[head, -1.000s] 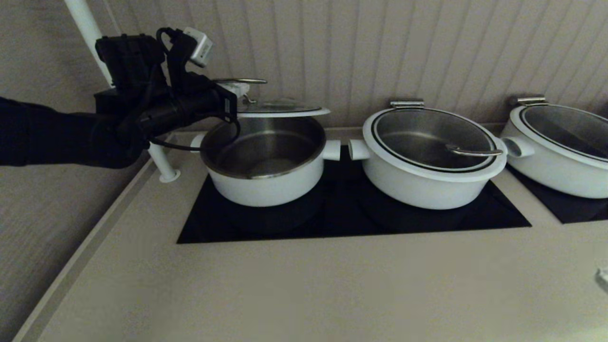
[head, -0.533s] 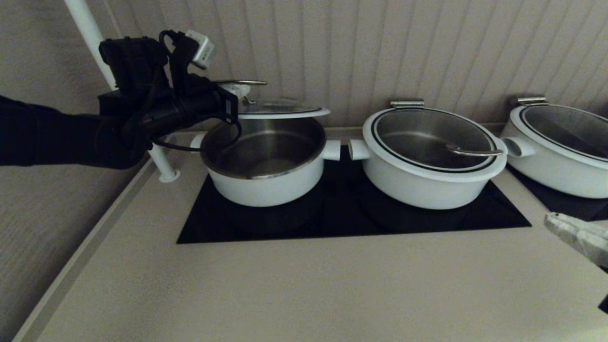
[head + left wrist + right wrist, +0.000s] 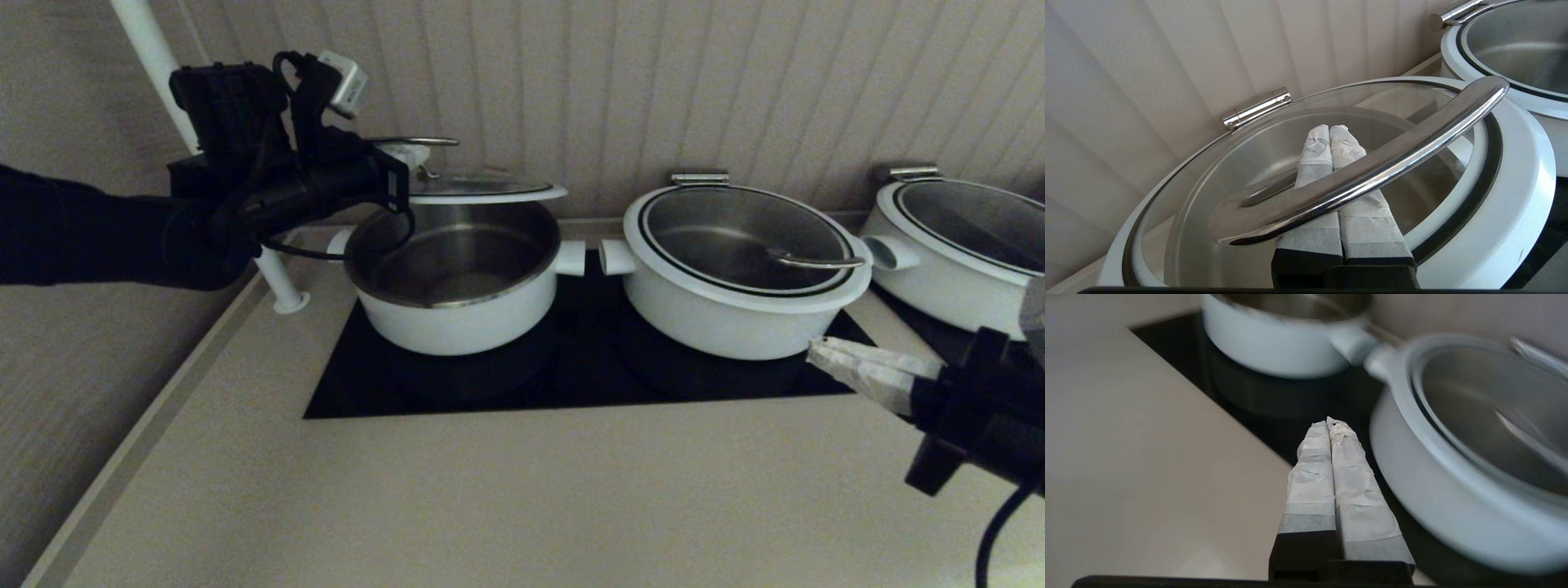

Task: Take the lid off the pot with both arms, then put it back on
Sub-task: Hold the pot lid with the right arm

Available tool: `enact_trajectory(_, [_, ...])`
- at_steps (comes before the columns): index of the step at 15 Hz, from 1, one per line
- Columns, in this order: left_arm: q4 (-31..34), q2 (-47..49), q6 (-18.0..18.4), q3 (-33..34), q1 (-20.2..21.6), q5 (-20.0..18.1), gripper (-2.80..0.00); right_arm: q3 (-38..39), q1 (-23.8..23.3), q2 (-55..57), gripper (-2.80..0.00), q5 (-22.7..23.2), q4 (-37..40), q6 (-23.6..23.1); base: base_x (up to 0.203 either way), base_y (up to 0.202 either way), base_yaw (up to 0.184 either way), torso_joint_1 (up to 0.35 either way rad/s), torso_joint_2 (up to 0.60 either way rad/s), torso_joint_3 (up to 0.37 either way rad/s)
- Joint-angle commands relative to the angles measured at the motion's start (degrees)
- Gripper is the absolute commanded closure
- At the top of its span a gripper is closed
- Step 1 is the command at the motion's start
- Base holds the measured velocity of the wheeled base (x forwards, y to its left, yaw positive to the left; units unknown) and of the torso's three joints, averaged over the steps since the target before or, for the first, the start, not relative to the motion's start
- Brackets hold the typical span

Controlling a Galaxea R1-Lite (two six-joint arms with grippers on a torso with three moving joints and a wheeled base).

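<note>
- I see the small deep white pot [image 3: 454, 282] uncovered, its steel inside bare.
- My left pincer [image 3: 1329, 131], fingers pressed together under the steel handle, holds the white-rimmed glass lid [image 3: 482, 188] above it.
- My right pincer [image 3: 816, 353] is clenched on nothing.

The left arm reaches level across the bench's far left corner, its gripper [image 3: 1329, 134] raised, fingers pressed together and slid under a steel handle. The right gripper [image 3: 824, 353] hovers near the bench's right edge, fingers together.

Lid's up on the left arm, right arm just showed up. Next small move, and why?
Probably bring the right gripper up toward the lid. The left gripper alone hooks its handle above the open pot, while the right, jaws shut, sits low by the middle pot.
</note>
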Motion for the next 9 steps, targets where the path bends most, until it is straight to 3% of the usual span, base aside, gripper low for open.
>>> enact_trajectory(1, [-0.21,0.03,0.06,0.01,0.02,-0.10,0.00,-3.33,2.83,6.28,0.00,0.11,-0.89,-0.09,0.000,0.000,0.000,0.000,0.00,0.000])
enact_trajectory(9, [-0.30,0.38,-0.14,0.01,0.11,-0.10,0.00,-11.40,7.07,16.99,0.00,0.20,-5.29,0.17,0.000,0.000,0.000,0.000,0.00,0.000])
